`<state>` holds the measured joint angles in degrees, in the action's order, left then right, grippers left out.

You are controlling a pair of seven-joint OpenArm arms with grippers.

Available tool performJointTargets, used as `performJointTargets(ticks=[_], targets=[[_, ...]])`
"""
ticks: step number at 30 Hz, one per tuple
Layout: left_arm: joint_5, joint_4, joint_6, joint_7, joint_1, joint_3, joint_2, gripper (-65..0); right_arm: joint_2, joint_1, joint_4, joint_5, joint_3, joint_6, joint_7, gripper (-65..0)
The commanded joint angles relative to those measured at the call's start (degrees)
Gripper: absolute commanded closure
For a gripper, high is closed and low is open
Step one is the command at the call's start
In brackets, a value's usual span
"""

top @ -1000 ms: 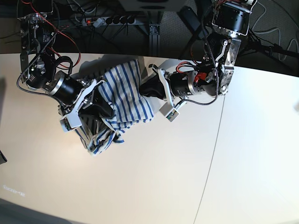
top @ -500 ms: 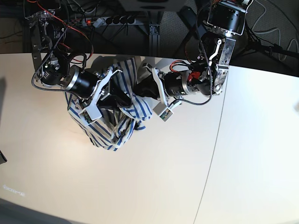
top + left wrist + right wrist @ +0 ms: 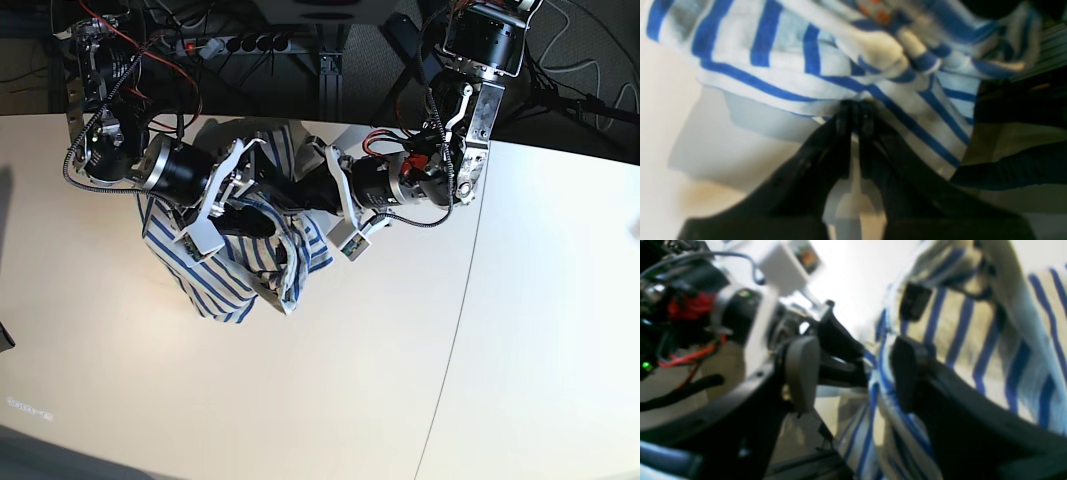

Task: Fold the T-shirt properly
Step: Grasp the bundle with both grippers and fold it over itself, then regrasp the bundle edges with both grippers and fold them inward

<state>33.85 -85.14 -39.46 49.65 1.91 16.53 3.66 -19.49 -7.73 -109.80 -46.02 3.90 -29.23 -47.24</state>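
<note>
Between both arms, T-shirt (image 3: 235, 275) hangs bunched.

We see the T-shirt (image 3: 225, 275) as white cloth with thin blue stripes, and small orange marks (image 3: 878, 11) above the black left gripper (image 3: 853, 110). Beside the black right gripper (image 3: 853, 373), the table (image 3: 350, 390) is pale cream.

A: any room around the T-shirt (image 3: 225, 285)?
B: near side and far right of the table (image 3: 330, 400) are wide open. Back edge is tight, both arms crowd over the bunched cloth, cables right behind
</note>
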Motion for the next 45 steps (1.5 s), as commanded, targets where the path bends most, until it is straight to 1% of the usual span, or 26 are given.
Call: performJointTargets(ticks=[1, 4, 6, 9, 11, 12, 13, 14, 15, 16, 20, 24, 26, 29, 31, 34, 37, 42, 45], targets=[[0.79, -0.9, -0.54, -1.2, -0.96, 0.0, -0.28, -4.1, -0.31, 0.7, -2.03, -1.29, -0.15, -3.8, 1.84, -35.4], [0.79, -0.9, -0.54, -1.44, -0.96, 0.0, -0.28, -4.1, -0.24, 0.72, -4.11, -0.59, -0.33, -3.78, 2.49, -35.4], [0.76, -0.9, -0.54, -1.44, -0.96, -0.11, -0.13, -4.1, 0.46, 0.7, -5.16, 0.0, -1.33, -3.78, 2.47, -35.4], [0.57, -0.9, -0.54, -1.44, -0.96, -0.11, 0.22, -4.1, 1.66, 0.72, -6.32, 0.15, -4.22, -3.78, 2.54, -35.4], [0.57, -0.9, -0.54, -1.42, -0.94, -0.11, 0.17, -4.1, 2.27, 0.72, -6.47, 0.72, -7.23, -3.76, 3.72, -35.0], [0.55, -0.9, -0.54, -1.42, -0.96, -0.11, 0.2, -4.1, 2.45, 0.72, -6.45, 2.08, -8.81, -3.76, 4.79, -32.6], [0.57, -0.9, -0.54, -1.42, -0.96, -0.11, 0.2, -4.1, 2.49, 0.72, -6.45, 4.02, -10.36, -3.76, 5.97, -27.2], [0.57, -0.9, -0.54, -1.42, -0.96, -0.11, 0.2, -4.1, 2.47, 0.72, -6.45, 5.95, -11.89, -3.76, 6.78, -19.1], [0.57, -0.9, -0.54, -1.42, -0.94, -0.11, 0.2, -4.1, 2.47, 0.72, -6.45, 7.65, -13.42, -3.76, 6.95, -8.1], [0.59, -0.9, -0.54, -1.42, -0.94, -0.11, 0.2, -4.1, 2.45, 0.72, -6.45, 9.05, -14.78, -3.76, 6.93, 0.0], [0.63, -0.9, -0.54, -1.44, -0.96, -0.11, 0.15, -4.1, 1.03, 0.59, -5.33, 14.19, -17.51, -3.76, 6.86, 0.0], [0.63, -0.9, -0.54, -1.46, -0.96, -0.11, 0.17, -4.1, -1.11, 0.09, -1.95, 13.81, -17.38, -3.76, 6.47, 0.0], [0.63, -0.9, -0.54, -1.44, -0.94, -0.11, 0.17, -4.1, -1.77, -1.03, -0.74, 11.43, -17.27, -3.76, 6.03, 0.0], [0.61, -0.9, -0.54, -1.49, -1.01, -0.11, 0.15, -4.1, -1.62, -4.17, -0.7, 5.77, -16.9, -3.78, 2.99, 0.0], [0.61, -0.9, -0.54, -1.84, -1.11, -0.11, 0.15, -4.1, -1.62, -6.69, -0.72, 2.78, -16.02, -3.8, 2.1, 0.0], [0.59, -0.9, -0.54, -2.05, -1.14, -0.11, 0.17, -4.1, -1.62, -10.08, -1.01, 1.64, -14.34, -3.8, 2.14, 0.0], [0.57, -0.9, -0.54, -2.08, -1.25, -0.11, 0.17, -4.1, -1.6, -11.91, -1.92, -1.57, -13.77, -3.8, 2.21, 0.0], [0.55, -0.9, -0.54, -2.05, -3.08, -0.13, 0.2, -4.1, -1.44, -10.6, -3.78, -3.1, -13.77, -3.8, 2.23, 0.0], [0.57, -0.9, -0.54, -2.05, -5.01, -1.36, 0.17, -4.1, -1.4, -8.52, -4.98, -4.0, -13.77, -3.8, 2.23, 0.0]])
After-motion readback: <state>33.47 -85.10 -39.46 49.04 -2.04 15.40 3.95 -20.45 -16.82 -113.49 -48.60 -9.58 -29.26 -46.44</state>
